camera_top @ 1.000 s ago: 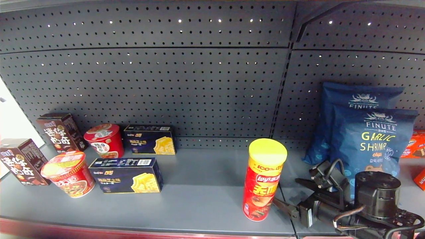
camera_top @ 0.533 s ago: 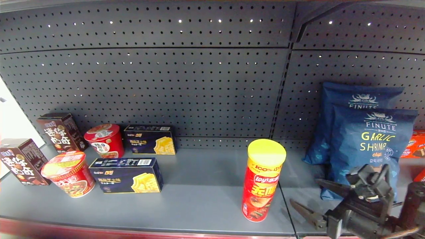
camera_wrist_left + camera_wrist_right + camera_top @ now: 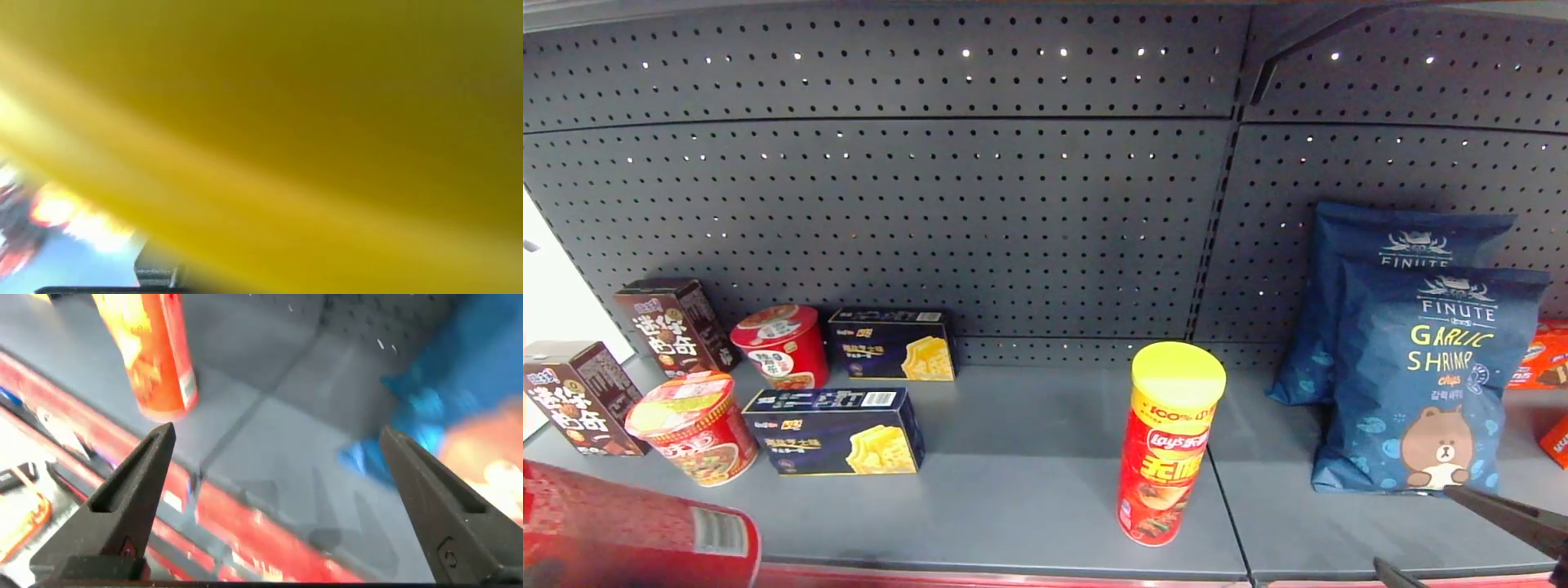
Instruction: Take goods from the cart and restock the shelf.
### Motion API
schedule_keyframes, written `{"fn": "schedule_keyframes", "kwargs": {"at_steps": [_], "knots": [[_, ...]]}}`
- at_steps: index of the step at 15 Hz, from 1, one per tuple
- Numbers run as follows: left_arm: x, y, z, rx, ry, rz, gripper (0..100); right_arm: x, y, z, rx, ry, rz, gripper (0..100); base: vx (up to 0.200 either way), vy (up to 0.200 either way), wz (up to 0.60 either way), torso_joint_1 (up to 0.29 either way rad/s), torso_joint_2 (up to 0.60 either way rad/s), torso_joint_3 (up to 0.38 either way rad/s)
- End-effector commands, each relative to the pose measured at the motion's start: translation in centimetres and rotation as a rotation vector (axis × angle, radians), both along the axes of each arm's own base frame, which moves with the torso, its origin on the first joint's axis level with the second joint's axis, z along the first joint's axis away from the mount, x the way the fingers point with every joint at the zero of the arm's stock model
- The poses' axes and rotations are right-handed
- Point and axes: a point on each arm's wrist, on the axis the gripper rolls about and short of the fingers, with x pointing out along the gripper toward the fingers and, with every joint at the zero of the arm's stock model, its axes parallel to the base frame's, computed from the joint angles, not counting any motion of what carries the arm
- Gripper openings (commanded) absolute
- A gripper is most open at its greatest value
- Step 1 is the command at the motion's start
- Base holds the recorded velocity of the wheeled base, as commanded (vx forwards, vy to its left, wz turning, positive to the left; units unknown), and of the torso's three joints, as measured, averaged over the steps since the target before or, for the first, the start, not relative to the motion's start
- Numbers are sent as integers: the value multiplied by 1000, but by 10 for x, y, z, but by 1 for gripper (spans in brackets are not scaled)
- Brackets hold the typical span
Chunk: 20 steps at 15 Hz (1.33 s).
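Since the right end effector (image 3: 278, 437) hangs spread and empty off the front edge of the shelf (image 3: 1013, 490), the upright chips can (image 3: 1172, 441) looks already stocked. A second red can (image 3: 629, 531) hovers on its side at the near left corner, probably next to go up.

The right gripper (image 3: 1410, 525) is spread wide, its two dark fingers (image 3: 1515, 513) well apart. Each finger is a long wedge that narrows to a sharp tip, and both tips point ahead of the wrist and slightly toward the robot's left. One finger sits higher and farther forward than the other. From the right wrist camera, the gripper (image 3: 278, 433) shows both fingers (image 3: 131, 506) slanting inward toward their tips, inner faces turned toward each other.
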Motion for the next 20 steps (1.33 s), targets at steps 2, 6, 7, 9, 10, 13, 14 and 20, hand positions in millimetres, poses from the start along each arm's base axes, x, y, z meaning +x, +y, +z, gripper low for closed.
{"fn": "schedule_keyframes", "kwargs": {"at_steps": [2, 6, 7, 9, 10, 13, 14, 20], "knots": [[62, -15, 3, 9, 148, -186, 0, -52, -29, -12, 27, -78, -56, 100, 0, 0, 0, 0, 0, 0], [131, -46, 12, 21, 137, -263, 0, -83, -44, -44, 15, -47, -140, 100, 0, 0, 0, 0, 0, 0], [147, -55, 15, 26, 153, -277, 0, -87, -45, -44, 20, -58, -184, 100, 0, 0, 0, 0, 0, 0], [179, -74, 16, 34, 187, -304, 0, -90, -44, -44, 34, -79, -253, 100, 0, 0, 0, 0, 0, 0], [200, -87, 14, 41, 212, -326, 0, -90, -44, -44, 38, -84, -271, 100, 0, 0, 0, 0, 0, 0], [230, -105, 6, 56, 242, -356, 0, -90, -45, -44, 35, -85, -282, 100, 0, 0, 0, 0, 0, 0], [239, -112, 2, 61, 251, -362, 0, -90, -45, -44, 37, -88, -294, 100, 0, 0, 0, 0, 0, 0], [295, -139, -37, 87, 220, -382, 0, -90, -45, -44, 41, -87, -310, 100, 0, 0, 0, 0, 0, 0]]}}
